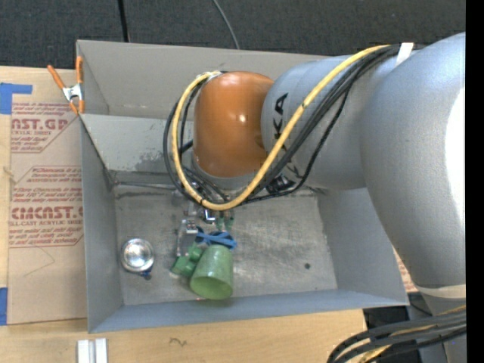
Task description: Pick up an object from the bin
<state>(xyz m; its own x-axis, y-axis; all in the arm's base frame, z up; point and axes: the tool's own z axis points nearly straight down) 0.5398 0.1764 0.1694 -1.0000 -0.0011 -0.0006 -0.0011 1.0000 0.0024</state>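
— Was there any writing to read?

— In red on the cardboard left of the bin, and on the arm, which was nearest the camera. Black letters ran up its grey shell, just right of the orange cover. The last two looked like "KA". Yellow and black cables crossed in front of the rest.

— And the gripper?

— The gripper hung below the orange cover, over the left half of the bin. The cables looped round the cover and hid much of it, so I could not tell whether it was open or closed, or whether it had hold of anything.

— What lay under it?

— A green cup lay on its side by the bin's near wall, left of the middle, with its mouth turned towards that wall. The gripper was just behind it. A thin blue piece sat between the two, at the cup's far end. I could not tell whether it touched the gripper.

— Anything else close by?

— A smaller green piece lay against the cup's left side. Further left, apart from both, was a shiny round metal thing, near the left wall. A dark speck lay well to the right, on the open floor.

— What about the floor?

— It was grey metal, scuffed, with pale scratches. The walls sloped down to it on every side.

— And beyond the bin?

— Past the far wall there was dark ground, with a thin grey cable curving across it.
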